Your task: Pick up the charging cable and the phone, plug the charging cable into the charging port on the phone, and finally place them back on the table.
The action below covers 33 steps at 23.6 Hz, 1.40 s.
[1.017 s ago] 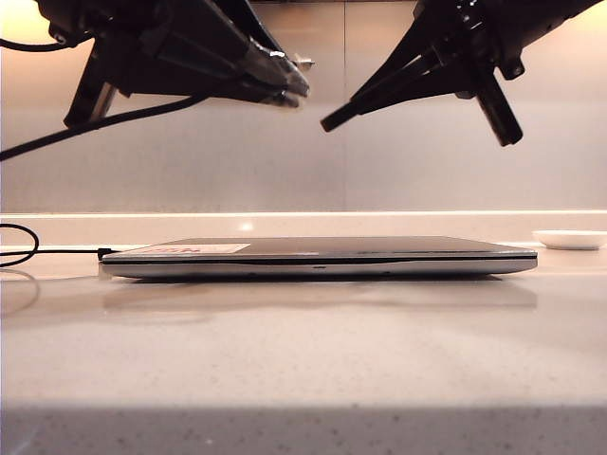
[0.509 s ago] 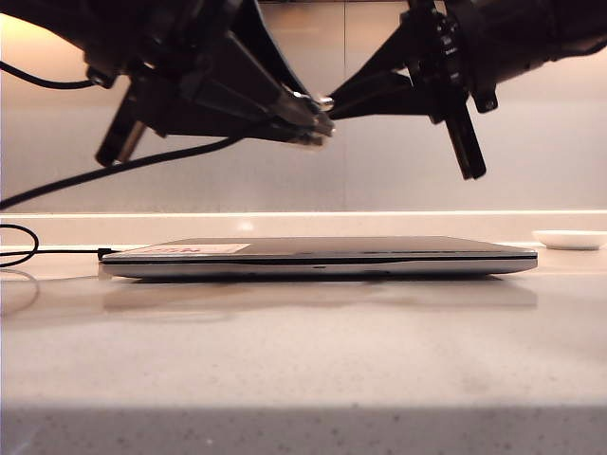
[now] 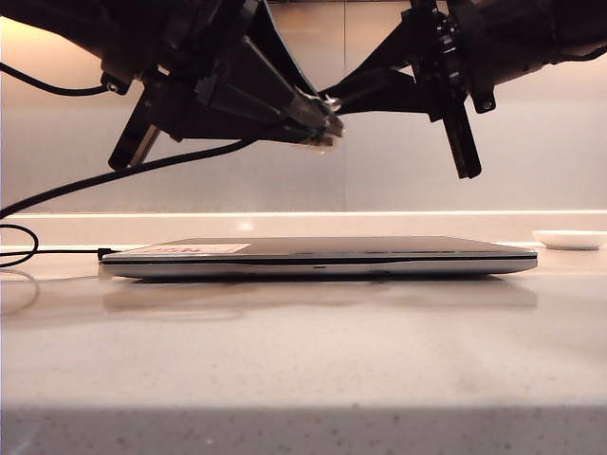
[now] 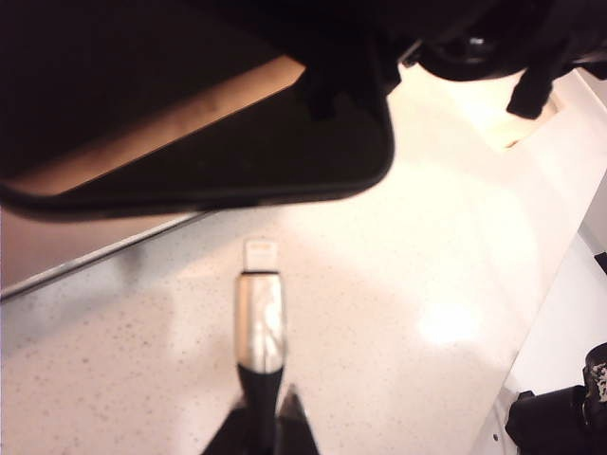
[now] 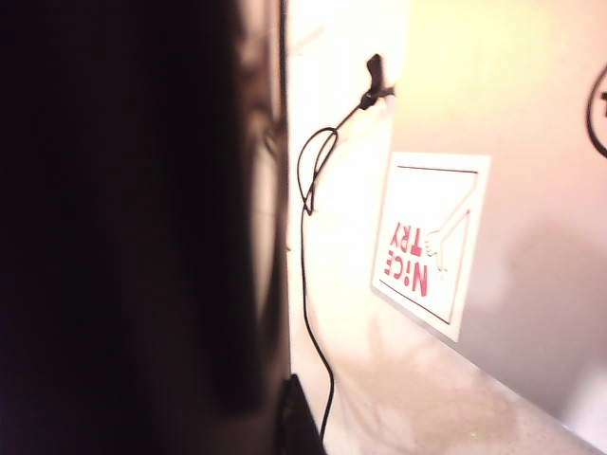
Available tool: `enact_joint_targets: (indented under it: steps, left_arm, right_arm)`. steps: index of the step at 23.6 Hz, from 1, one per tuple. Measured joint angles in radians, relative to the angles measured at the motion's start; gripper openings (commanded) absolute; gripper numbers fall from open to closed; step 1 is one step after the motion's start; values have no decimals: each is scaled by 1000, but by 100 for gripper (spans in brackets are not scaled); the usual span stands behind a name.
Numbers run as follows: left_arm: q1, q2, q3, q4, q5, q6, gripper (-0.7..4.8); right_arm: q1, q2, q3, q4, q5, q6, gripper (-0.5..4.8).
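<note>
Glossy speckled stone-like table [image 3: 303,370]; the charging cable [image 4: 259,318] tip looks like brushed metal, blurred.

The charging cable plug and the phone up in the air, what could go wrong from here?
1. In the left wrist view the charging cable tip sits just short of the phone edge; no port shows, so it may miss.
2. Left gripper and right gripper meet high above the laptop; a slip could drop the phone onto it.

Foreground: a broad, blurred flat black phone slab [image 5: 123,227] is filling one whole side of the frame.
Cord: a thin black cable [image 5: 308,275] is looping across the glossy pale counter [image 5: 351,114].
Sticker: a white rectangular label with red "NICE TRY" lettering [image 5: 432,242] is lying on a grey surface.
</note>
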Motion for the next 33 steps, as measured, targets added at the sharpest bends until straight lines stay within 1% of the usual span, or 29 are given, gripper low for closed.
enact_joint_targets:
  steps: [5,12,16,27,29,33]
  left_arm:
    - [0,0,0,0,0,-1,-6]
    - [0,0,0,0,0,-1,-6]
    - [0,0,0,0,0,-1,-6]
    - [0,0,0,0,0,-1,-6]
    - [0,0,0,0,0,-1,-6]
    - [0,0,0,0,0,-1,-6]
  right_arm:
    - [0,0,0,0,-9,4,-5]
    - [-2,0,0,-1,-8,-36,-5]
    - [-2,0,0,-51,-7,-73,-5]
    - [-11,0,-1,-61,-11,-72,-5]
    - [-10,0,-1,-61,-28,-72,-5]
    - [-10,0,-1,-61,-30,-72,-6]
